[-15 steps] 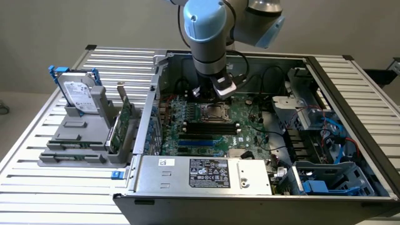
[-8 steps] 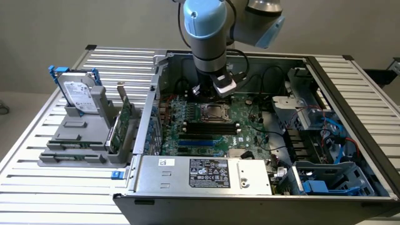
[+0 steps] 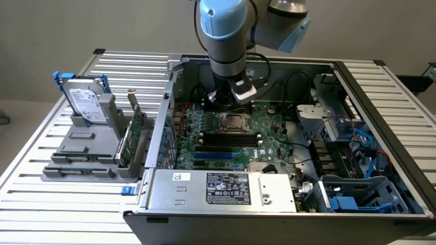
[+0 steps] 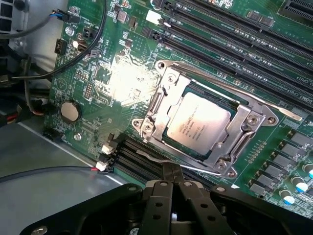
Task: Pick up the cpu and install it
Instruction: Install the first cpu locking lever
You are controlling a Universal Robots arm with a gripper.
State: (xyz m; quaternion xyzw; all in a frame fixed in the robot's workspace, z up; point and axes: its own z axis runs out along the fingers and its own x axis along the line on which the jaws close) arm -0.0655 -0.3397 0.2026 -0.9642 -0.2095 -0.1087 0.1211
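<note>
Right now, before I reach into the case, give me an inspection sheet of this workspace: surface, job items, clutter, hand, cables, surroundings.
Surface: slatted metal table carrying an open computer case.
Job's things: cpu lies in the motherboard socket, inside the metal retention frame.
Clutter: hard drive and green circuit cards stand in a grey holder at the exterior view's left.
Hand: hand shut, holding nothing, over the board near the socket.
Cables: black cable crosses the board; blue cables at the case's side on the exterior view's right.
Surroundings: plain wall behind.
</note>
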